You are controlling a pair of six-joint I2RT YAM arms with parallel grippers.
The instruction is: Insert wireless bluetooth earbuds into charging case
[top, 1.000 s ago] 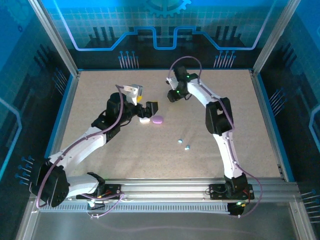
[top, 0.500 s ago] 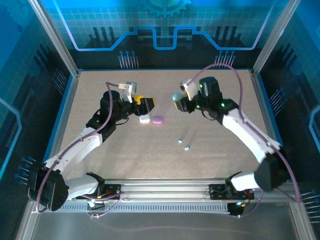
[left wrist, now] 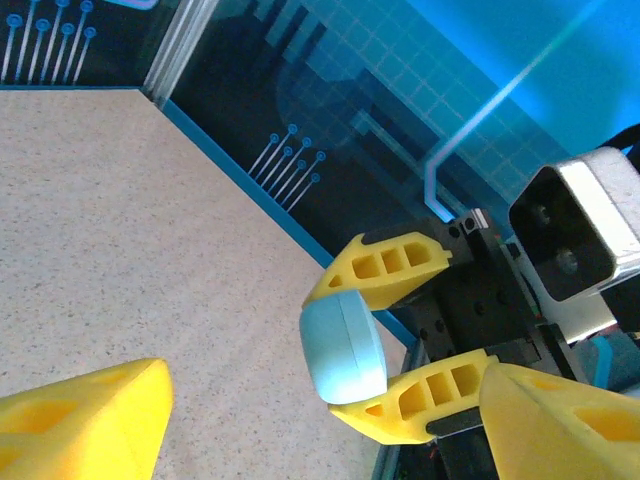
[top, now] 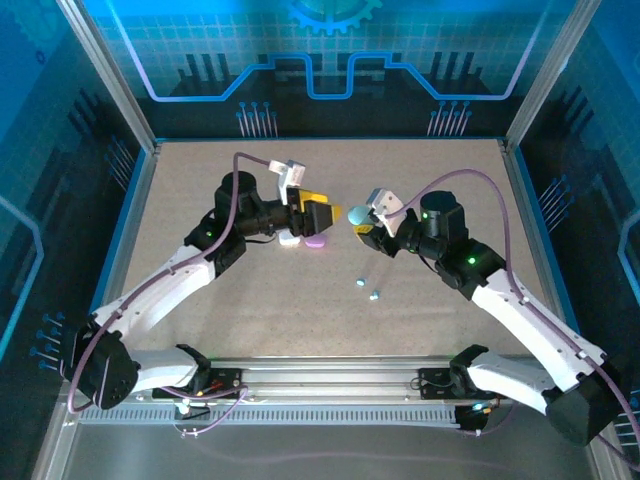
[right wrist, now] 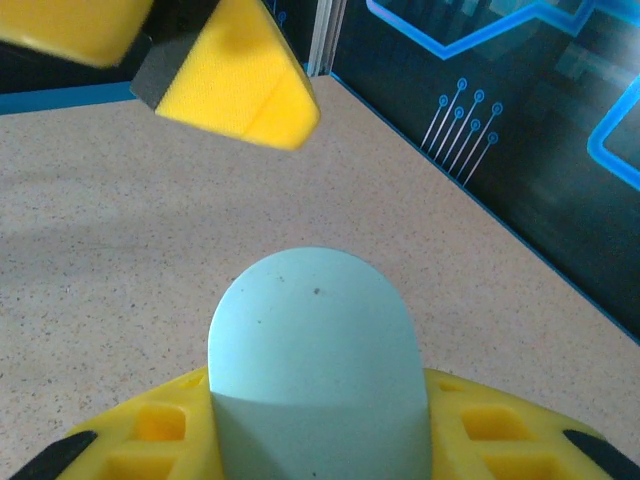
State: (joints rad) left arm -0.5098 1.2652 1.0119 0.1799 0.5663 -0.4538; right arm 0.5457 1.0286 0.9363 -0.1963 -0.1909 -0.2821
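Note:
My right gripper [top: 362, 224] is shut on a closed light blue charging case [top: 357, 214], held above the table's middle. In the right wrist view the case [right wrist: 314, 360] stands up between my yellow fingers [right wrist: 150, 425]. My left gripper [top: 321, 215] faces it from the left, open and holding nothing. In the left wrist view the case [left wrist: 343, 345] shows pinched in the right arm's fingers [left wrist: 395, 264], ahead of my own wide-set fingertips [left wrist: 90, 420]. Two tiny light blue earbuds [top: 361, 282] [top: 375, 295] lie on the table, in front of both grippers.
A white case [top: 289, 240] and a purple case [top: 315, 241] lie side by side under the left gripper. The speckled table [top: 200, 180] is fenced by blue panels and metal posts [top: 135, 100]. The left gripper's fingertip [right wrist: 235, 85] hangs close ahead of the held case.
The right arm swung from the back of the table toward the centre, carrying the blue case. The left gripper moved right to meet it, and its jaws narrowed a little.

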